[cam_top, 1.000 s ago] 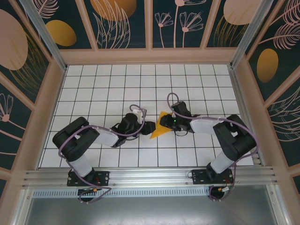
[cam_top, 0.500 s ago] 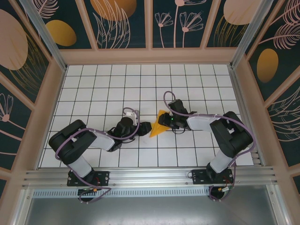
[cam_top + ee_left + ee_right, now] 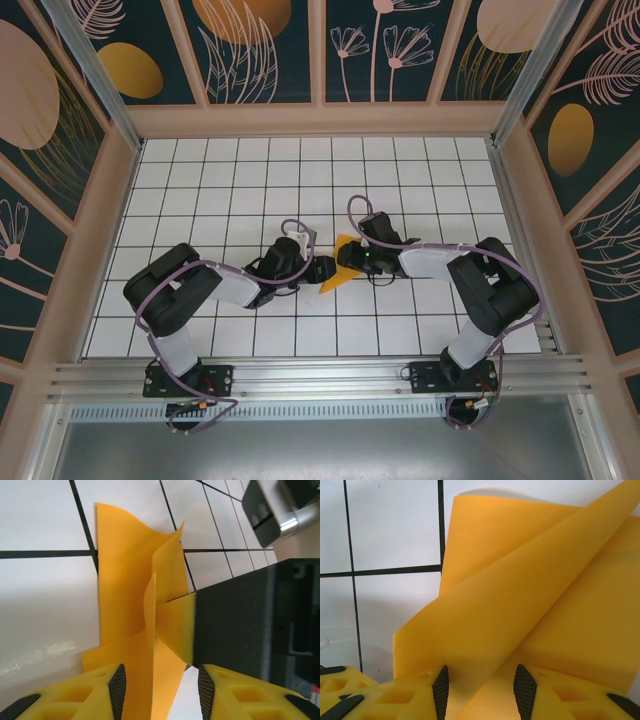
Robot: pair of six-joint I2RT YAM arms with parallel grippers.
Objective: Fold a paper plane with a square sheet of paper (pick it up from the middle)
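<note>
Jaws of the left gripper [image 3: 160,692] and right gripper [image 3: 479,692] stood part-spread astride the thin orange-yellow square sheet of paper [image 3: 333,279], mid-frame, loosely folded with flaps raised; pointed dart judged not yet formed.

A white grid-tiled tabletop [image 3: 200,180] was enclosed by pale wooden framing [image 3: 315,118] and dark wall panels [image 3: 430,70] printed with orange ovals [image 3: 130,70] and line-drawn plants [image 3: 352,42].
</note>
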